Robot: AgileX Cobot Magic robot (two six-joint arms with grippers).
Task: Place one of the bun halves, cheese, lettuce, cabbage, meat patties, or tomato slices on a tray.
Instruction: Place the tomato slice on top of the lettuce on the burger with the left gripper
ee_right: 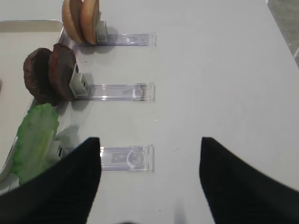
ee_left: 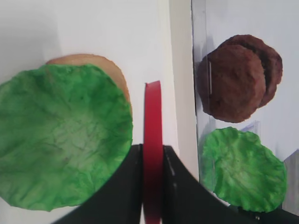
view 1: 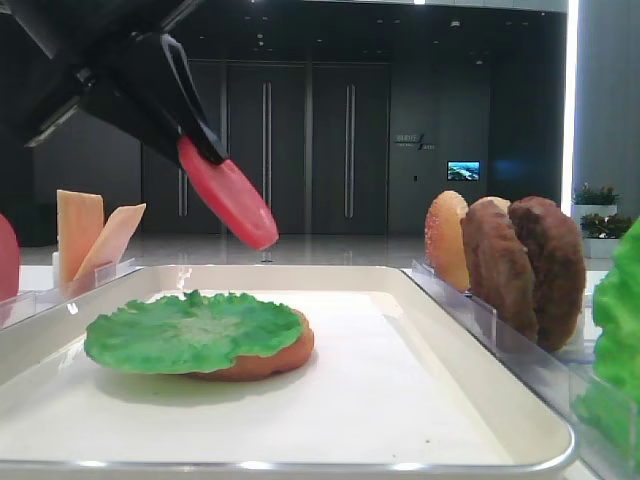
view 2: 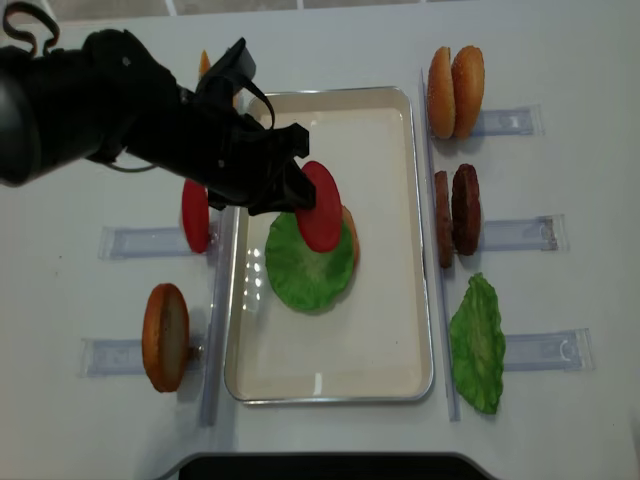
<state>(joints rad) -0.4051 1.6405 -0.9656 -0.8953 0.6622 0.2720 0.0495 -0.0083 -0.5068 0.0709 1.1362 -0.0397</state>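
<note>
My left gripper (ee_left: 153, 148) (view 2: 298, 196) is shut on a red tomato slice (ee_left: 153, 121) (view 2: 322, 205) (view 1: 236, 203), gripping it by the edge. The slice hangs tilted in the air above the white tray (view 2: 385, 310) (view 1: 400, 385). Just beneath it, a green lettuce (view 2: 306, 265) (view 1: 188, 330) (ee_left: 58, 140) lies flat on a bun half (view 1: 275, 362) (ee_left: 96, 60) on the tray. My right gripper (ee_right: 149, 141) is open with nothing between its fingers, over bare table to the right of the tray.
Clear holder racks flank the tray. On the right stand two bun halves (view 2: 455, 90), two meat patties (view 2: 455, 210) (ee_left: 238, 81) and a second lettuce (view 2: 478, 345) (ee_right: 35, 140). On the left stand another tomato slice (view 2: 195, 215), a bun half (view 2: 165, 335) and cheese (view 1: 90, 235).
</note>
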